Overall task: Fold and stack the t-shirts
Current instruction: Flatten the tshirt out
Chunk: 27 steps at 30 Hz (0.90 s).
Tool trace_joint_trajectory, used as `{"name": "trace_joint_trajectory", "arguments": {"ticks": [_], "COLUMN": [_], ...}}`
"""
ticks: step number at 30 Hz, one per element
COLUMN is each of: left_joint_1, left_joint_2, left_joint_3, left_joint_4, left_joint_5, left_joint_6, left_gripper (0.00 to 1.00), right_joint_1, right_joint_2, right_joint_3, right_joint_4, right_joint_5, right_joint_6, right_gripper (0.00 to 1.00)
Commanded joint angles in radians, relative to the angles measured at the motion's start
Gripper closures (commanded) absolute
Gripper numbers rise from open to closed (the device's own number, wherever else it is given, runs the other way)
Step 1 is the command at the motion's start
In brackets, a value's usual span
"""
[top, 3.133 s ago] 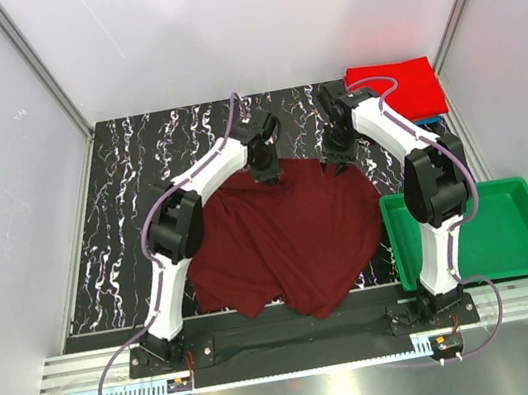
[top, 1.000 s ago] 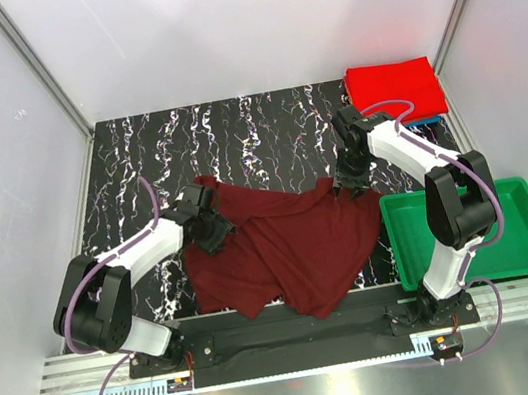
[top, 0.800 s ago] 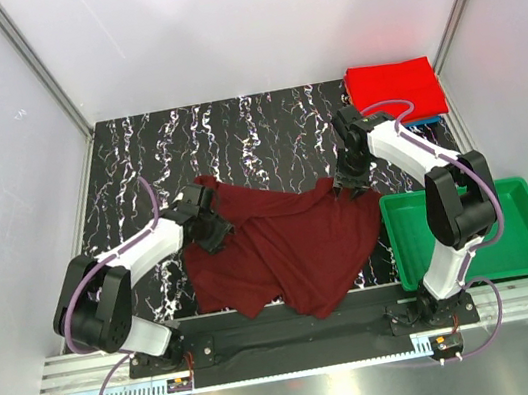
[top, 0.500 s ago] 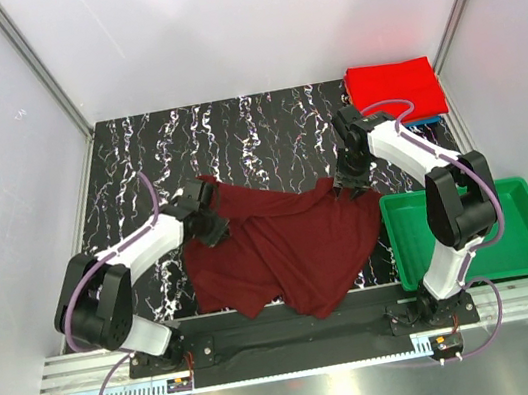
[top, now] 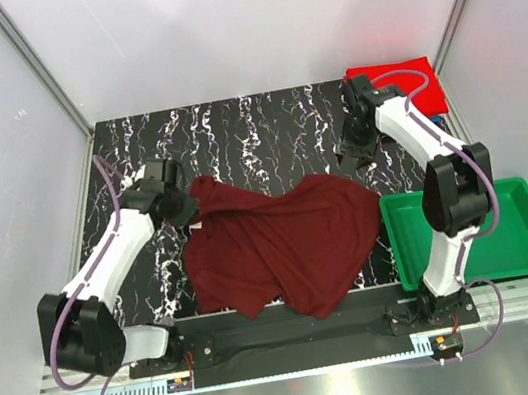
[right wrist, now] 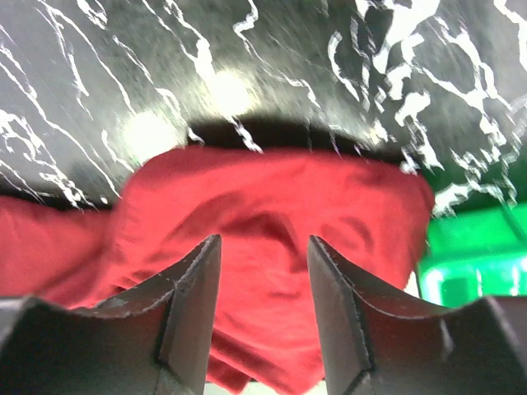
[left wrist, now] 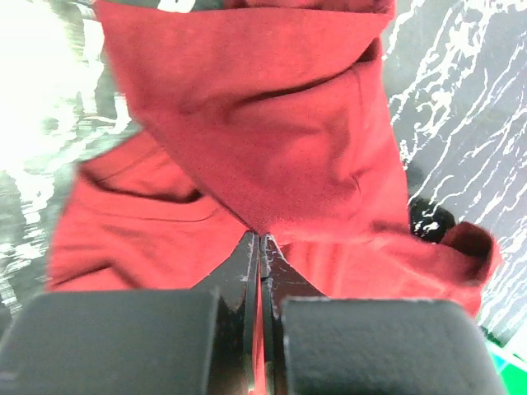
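Observation:
The dark maroon t-shirt (top: 286, 239) lies rumpled across the middle of the marbled table. My left gripper (top: 189, 210) is shut on its upper left corner, and in the left wrist view the fingertips (left wrist: 260, 240) pinch a fold of the maroon cloth (left wrist: 272, 123). My right gripper (top: 349, 155) hovers open just beyond the shirt's upper right edge. In the right wrist view the open gripper (right wrist: 263, 247) holds nothing, and the maroon cloth (right wrist: 272, 206) lies further off. A folded bright red t-shirt (top: 407, 80) sits at the back right corner, partly hidden by the right arm.
A green plastic tray (top: 508, 230) stands at the near right, beside the right arm's base; its edge (right wrist: 473, 247) shows in the right wrist view. Bare marbled table (top: 253, 133) stretches behind the maroon shirt. White walls close in the sides.
The left gripper shut on the shirt's left corner and drew it back and left. The right gripper let go of the right edge, opened wider and moved back toward the red shirt.

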Motion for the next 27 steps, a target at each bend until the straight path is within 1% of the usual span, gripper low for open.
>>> {"name": "trace_joint_trajectory", "arguments": {"ticks": [1,5,6,9,13,14,17,18,19,20,24,27], "left_joint_1": [0.020,0.082,0.112,0.122,0.125,0.125,0.126,0.126,0.126,0.126,0.129,0.131], "left_joint_2": [-0.075,-0.146,-0.156,-0.140,-0.138,-0.138,-0.146,-0.144,-0.143,-0.137,-0.100,-0.072], "left_joint_3": [-0.006,-0.022,-0.014,0.029,0.008,-0.003,-0.048,-0.051,-0.049,-0.048,-0.014,0.001], "left_joint_4": [-0.102,-0.125,-0.130,-0.151,-0.159,-0.157,-0.145,-0.142,-0.142,-0.141,-0.142,-0.125], "left_joint_5": [-0.043,-0.072,-0.075,-0.105,-0.092,-0.075,-0.047,-0.047,-0.047,-0.053,-0.069,-0.061], "left_joint_6": [0.064,0.101,0.118,0.165,0.153,0.150,0.138,0.136,0.136,0.138,0.147,0.146], "left_gripper": [1.00,1.00,1.00,1.00,1.00,1.00,1.00,1.00,1.00,1.00,1.00,1.00], "right_joint_1": [0.005,0.003,0.003,0.005,0.006,0.017,0.054,0.066,0.075,0.083,0.088,0.088], "right_joint_2": [0.079,0.124,0.135,0.220,0.268,0.268,0.282,0.297,0.305,0.313,0.359,0.389], "right_joint_3": [0.066,0.108,0.114,0.155,0.171,0.148,0.125,0.128,0.134,0.139,0.149,0.155], "right_joint_4": [0.009,0.019,0.024,0.021,0.018,0.053,0.128,0.136,0.141,0.141,0.139,0.145], "right_joint_5": [-0.064,-0.130,-0.147,-0.214,-0.254,-0.273,-0.406,-0.432,-0.451,-0.460,-0.406,-0.405], "right_joint_6": [-0.030,-0.056,-0.076,-0.107,-0.094,-0.102,-0.208,-0.273,-0.303,-0.326,-0.335,-0.370], "right_gripper": [0.46,0.40,0.37,0.35,0.34,0.34,0.34,0.34,0.34,0.33,0.32,0.33]}}
